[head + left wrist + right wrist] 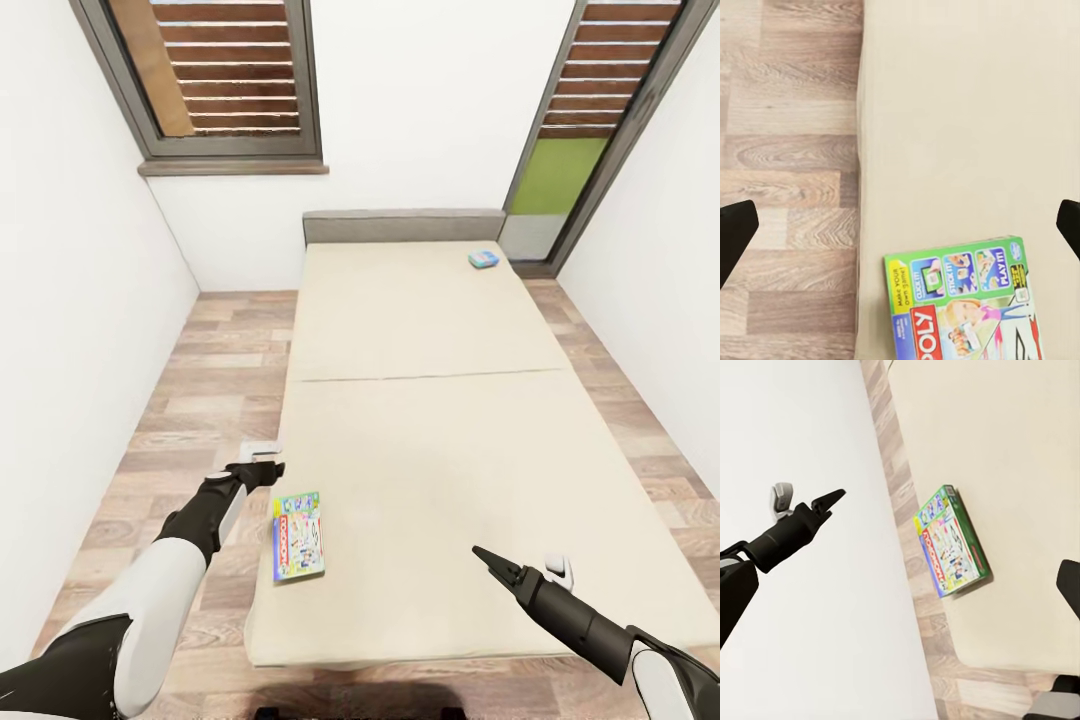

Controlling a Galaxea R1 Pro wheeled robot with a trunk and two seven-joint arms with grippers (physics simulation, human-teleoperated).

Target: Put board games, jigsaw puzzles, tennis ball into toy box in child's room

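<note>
1. The left arm [150, 590] reaches forward from the lower left of the head view, white upper shell giving way to a black forearm and wrist.
2. The left gripper [262, 467] points ahead; in the left wrist view its two dark fingertips [735, 232] stand wide apart at opposite edges, with nothing between them.
3. The right arm [600, 630] extends from the lower right, black forearm angled up and inward.
4. The right gripper [497, 562] tapers to a point in the head view; in the right wrist view its fingertips [1069, 585] sit spread far apart, holding nothing.
</note>
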